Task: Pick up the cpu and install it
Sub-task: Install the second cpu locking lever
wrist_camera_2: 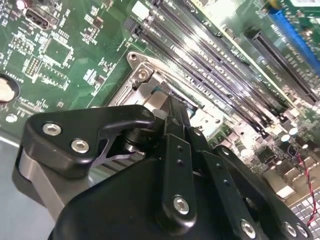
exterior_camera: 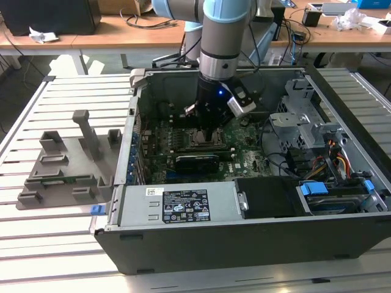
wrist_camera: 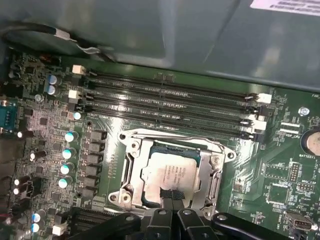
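The cpu, a square chip with a shiny silver top and thin green edge, lies flat inside the open metal-framed socket on the green motherboard. My gripper hangs straight down over it, fingers drawn together, with the tips resting on the cpu's top near one edge. In the exterior view the gripper reaches into the open computer case, right over the socket. The second wrist view shows the black fingers meeting over the socket frame.
Long memory slots run beside the socket, and a row of capacitors stands on its other side. The case holds a power supply and a drive cage. A grey plastic tray lies on the slatted table at the exterior view's left.
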{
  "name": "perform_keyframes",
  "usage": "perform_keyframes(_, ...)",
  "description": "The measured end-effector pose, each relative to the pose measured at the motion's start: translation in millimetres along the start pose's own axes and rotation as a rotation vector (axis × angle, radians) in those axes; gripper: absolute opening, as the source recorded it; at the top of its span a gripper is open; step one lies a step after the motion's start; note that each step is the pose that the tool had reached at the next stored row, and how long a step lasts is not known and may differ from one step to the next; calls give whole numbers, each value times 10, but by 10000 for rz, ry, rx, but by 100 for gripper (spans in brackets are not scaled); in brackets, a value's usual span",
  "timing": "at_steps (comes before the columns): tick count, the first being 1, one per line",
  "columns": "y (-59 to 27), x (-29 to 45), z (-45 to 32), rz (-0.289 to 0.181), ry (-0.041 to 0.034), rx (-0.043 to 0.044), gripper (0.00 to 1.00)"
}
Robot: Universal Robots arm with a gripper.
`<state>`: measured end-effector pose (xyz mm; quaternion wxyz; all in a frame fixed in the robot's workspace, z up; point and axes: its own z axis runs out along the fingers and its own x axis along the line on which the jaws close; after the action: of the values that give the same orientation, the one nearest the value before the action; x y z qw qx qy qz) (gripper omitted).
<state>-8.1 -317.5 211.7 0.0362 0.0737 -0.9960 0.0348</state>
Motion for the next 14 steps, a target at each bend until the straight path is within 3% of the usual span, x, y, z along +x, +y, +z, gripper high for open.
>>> perform_keyframes(2,98,-13,-24,19,45,294,11)
perform_keyframes(3,121,-9,-132,20,44,295,11)
perform_keyframes(4,120,3,-312,20,45,295,11)
perform_keyframes(7,117,11,-425,18,42,280,11)
perform_keyframes(8,116,13,-435,14,31,212,11)
perform_keyframes(10,117,18,-442,-3,-6,-44,11)
perform_keyframes(11,117,21,-451,-15,-32,-216,11)
perform_keyframes(12,116,23,-466,-22,-48,-320,11)
perform_keyframes(14,112,28,-524,-21,-52,-342,11)
